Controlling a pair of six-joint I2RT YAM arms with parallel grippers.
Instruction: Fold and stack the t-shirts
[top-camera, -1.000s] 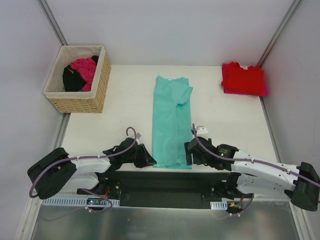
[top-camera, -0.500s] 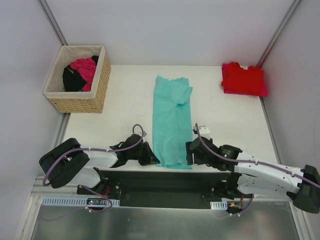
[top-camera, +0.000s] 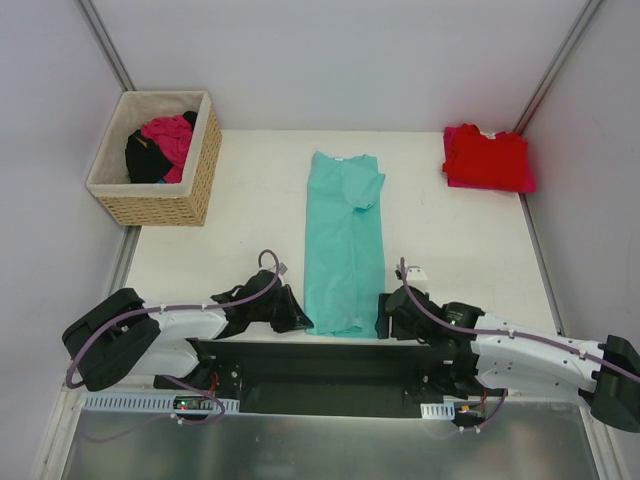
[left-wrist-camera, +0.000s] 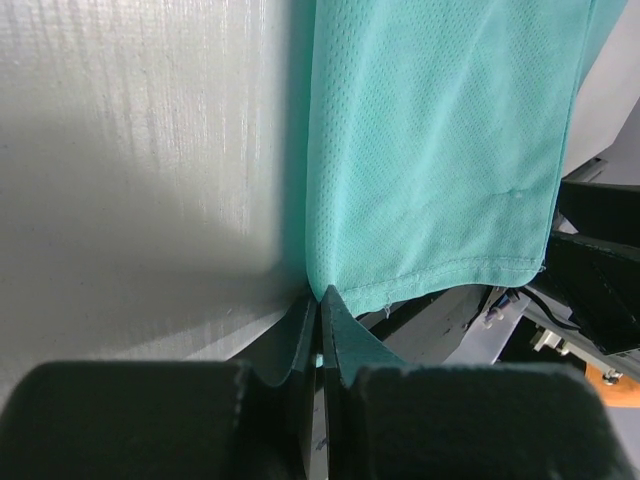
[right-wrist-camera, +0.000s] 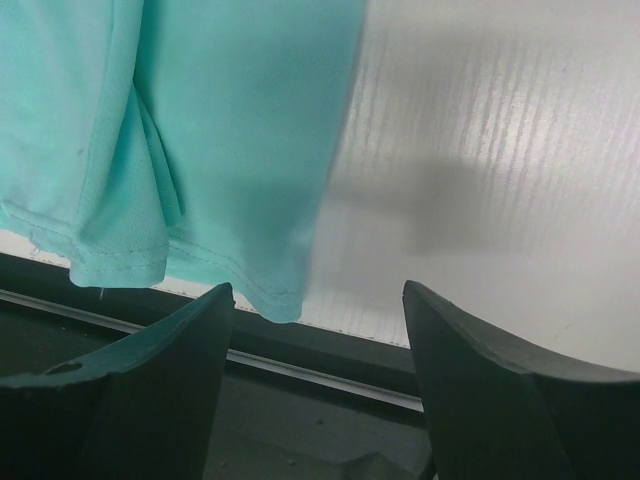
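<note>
Just changed: left hand (left-wrist-camera: 320, 298) has snapped closed, pinching near-left hem corner of teal t-shirt (top-camera: 345, 240). Shirt lies lengthwise mid-desk, hem at near edge. Right hand (right-wrist-camera: 315, 290) has crept closer and stands wide open around near-right hem corner, no grip yet. Likely next: right closes, then fold hem toward collar.

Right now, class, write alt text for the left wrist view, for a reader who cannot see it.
The left gripper, jaws shut, pinches the near hem corner of the teal shirt at the edge of the table. The shirt lies flat and stretches away over the white surface.
</note>
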